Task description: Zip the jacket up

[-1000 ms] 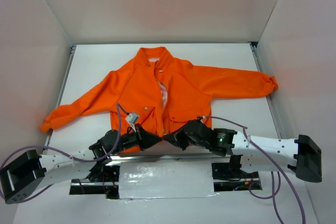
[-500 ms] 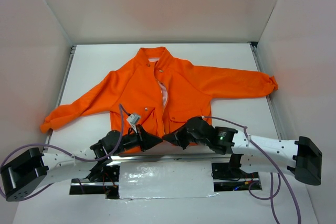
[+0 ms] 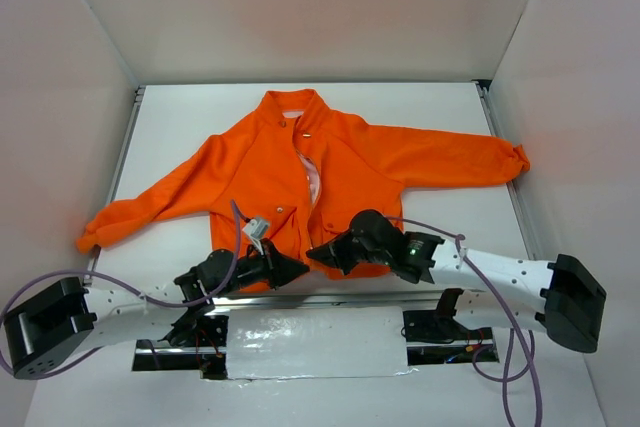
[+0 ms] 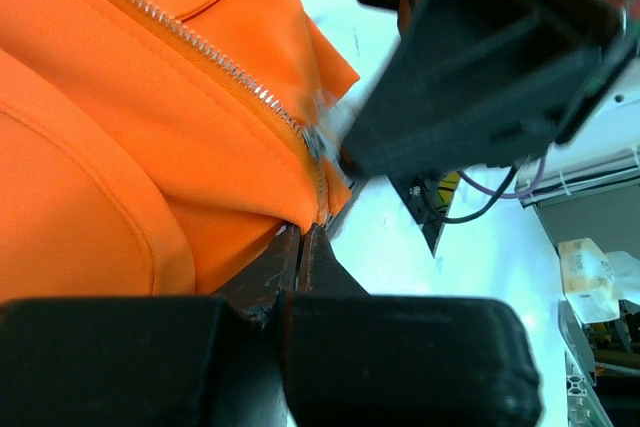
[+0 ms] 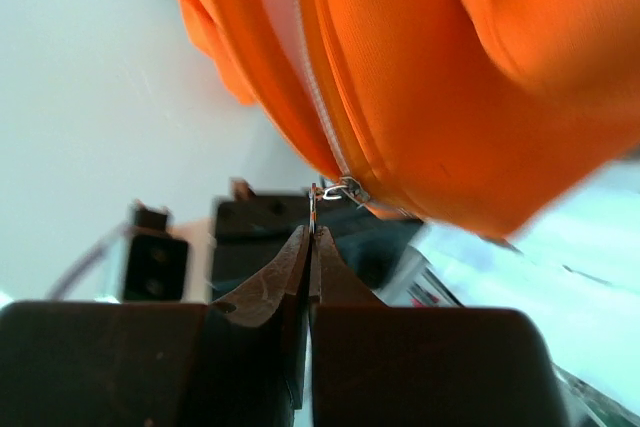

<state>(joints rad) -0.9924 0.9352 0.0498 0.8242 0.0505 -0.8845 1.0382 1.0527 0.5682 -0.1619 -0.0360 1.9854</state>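
Note:
The orange jacket (image 3: 300, 162) lies flat on the white table, collar far, sleeves spread, front partly open with a pale zipper (image 4: 215, 62). My left gripper (image 3: 298, 268) is shut on the jacket's bottom hem (image 4: 300, 209) beside the zipper's lower end. My right gripper (image 3: 316, 250) is shut on the small metal zipper pull (image 5: 316, 199) at the bottom of the zipper; the slider (image 5: 350, 188) sits against the orange fabric (image 5: 450, 97). The two grippers nearly touch at the hem.
White walls enclose the table (image 3: 180, 117) on three sides. A metal rail (image 3: 125, 147) runs along the left edge. A silvery plate (image 3: 315, 342) lies between the arm bases. The left sleeve cuff (image 3: 90, 237) reaches near the left rail.
My right gripper has moved slightly toward the collar, staying at about the same height. The left gripper has stayed clamped on the hem.

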